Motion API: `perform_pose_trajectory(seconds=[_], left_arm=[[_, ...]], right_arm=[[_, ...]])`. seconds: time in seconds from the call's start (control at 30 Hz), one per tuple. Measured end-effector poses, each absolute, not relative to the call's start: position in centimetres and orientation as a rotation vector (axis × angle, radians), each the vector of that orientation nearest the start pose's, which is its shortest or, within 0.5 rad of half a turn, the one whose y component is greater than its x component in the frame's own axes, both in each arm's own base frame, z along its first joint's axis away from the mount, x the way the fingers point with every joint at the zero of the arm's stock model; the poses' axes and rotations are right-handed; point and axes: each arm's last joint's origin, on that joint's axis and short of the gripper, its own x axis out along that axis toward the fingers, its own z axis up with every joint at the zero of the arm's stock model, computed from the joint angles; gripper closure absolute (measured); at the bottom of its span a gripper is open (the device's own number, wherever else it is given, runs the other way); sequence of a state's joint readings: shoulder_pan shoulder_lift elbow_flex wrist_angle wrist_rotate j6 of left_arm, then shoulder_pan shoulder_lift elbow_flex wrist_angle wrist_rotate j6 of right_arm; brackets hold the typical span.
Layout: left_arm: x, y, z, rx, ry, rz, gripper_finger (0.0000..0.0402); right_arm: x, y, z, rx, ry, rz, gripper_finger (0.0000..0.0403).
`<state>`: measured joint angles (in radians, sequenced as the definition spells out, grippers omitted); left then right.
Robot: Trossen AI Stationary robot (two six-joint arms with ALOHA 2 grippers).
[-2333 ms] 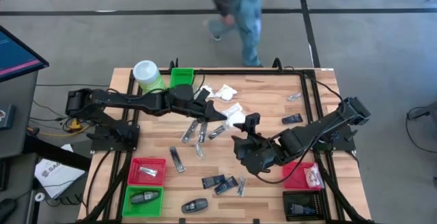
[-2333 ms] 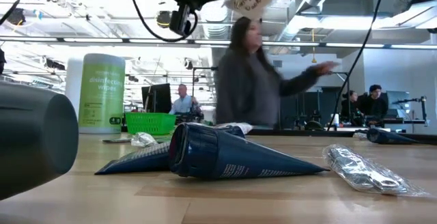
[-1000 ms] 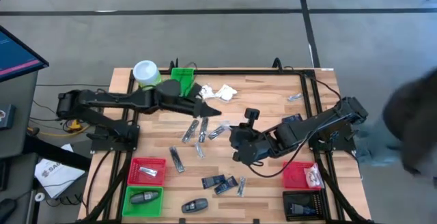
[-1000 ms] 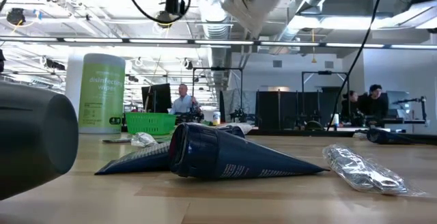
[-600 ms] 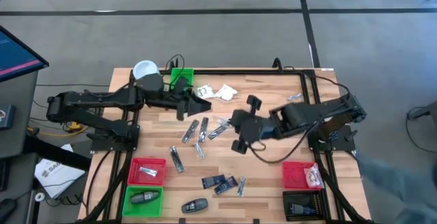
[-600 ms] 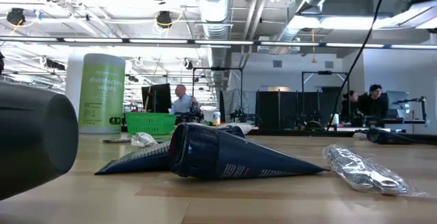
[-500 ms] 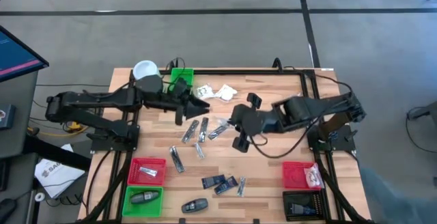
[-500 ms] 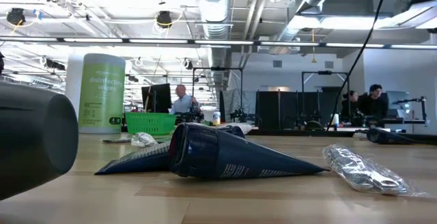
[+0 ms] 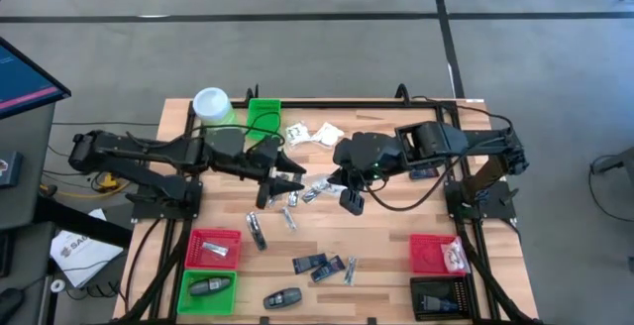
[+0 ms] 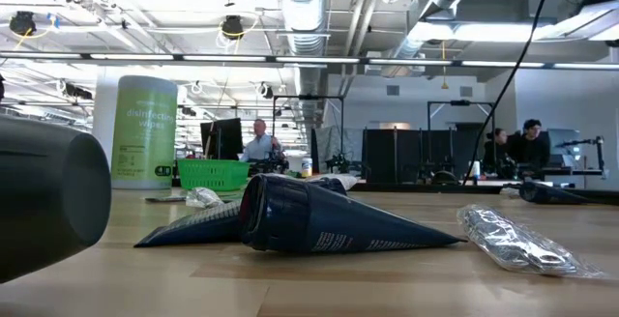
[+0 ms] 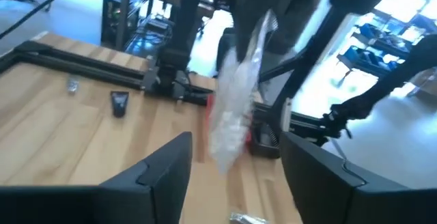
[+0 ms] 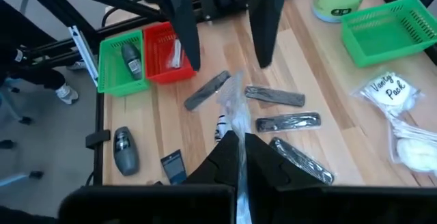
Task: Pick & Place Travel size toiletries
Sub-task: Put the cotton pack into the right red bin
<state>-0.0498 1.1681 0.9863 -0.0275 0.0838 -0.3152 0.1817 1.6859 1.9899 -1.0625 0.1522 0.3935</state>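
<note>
Clear crinkly packet [image 12: 235, 111] pinched at its near end between the right gripper [image 12: 238, 157] fingertips, fingers clenched on it; rest of packet sticks out ahead of the tips, above the table [image 9: 396, 226]. From the left wrist view the same packet [image 11: 235, 108] hangs in mid-air directly ahead of the left gripper [image 11: 235, 157], whose fingers stand spread apart, gripping nothing.

Beyond the right fingertips: dark slim packets [image 12: 287, 121] lying loose on the wood, white sachets [image 12: 396, 108] off to one side. Farther out past the right gripper's fingers: red bin [image 12: 162, 57] and green bin [image 12: 123, 63], each with an item inside. Green basket [image 12: 386, 26] beside the sachets.

From above, the two grippers [image 9: 280, 178] [image 9: 347, 191] meet near table centre.
</note>
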Motion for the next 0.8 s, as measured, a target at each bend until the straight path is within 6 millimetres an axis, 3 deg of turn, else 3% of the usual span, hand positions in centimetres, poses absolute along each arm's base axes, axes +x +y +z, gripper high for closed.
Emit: perform_pose_trajectory(seconds=[0.27, 0.47, 0.63, 0.8], left_arm=[[27.9, -1.8, 32.5, -0.335, 0.281, -0.099, 0.0143], [29.0, -2.2, 32.3, -0.344, 0.234, -0.118, 0.0137], [29.0, -2.2, 32.6, -0.345, 0.202, -0.113, 0.0151], [29.0, -2.2, 32.7, -0.346, 0.194, -0.113, 0.0193]], right_arm=[[33.3, 5.5, 43.1, 0.257, 0.734, -0.095, 0.0403], [33.5, 5.2, 43.0, 0.27, 0.725, -0.108, 0.0403], [33.6, 4.7, 43.0, 0.289, 0.723, -0.126, 0.0403], [33.7, 4.4, 43.0, 0.293, 0.718, -0.138, 0.0403]])
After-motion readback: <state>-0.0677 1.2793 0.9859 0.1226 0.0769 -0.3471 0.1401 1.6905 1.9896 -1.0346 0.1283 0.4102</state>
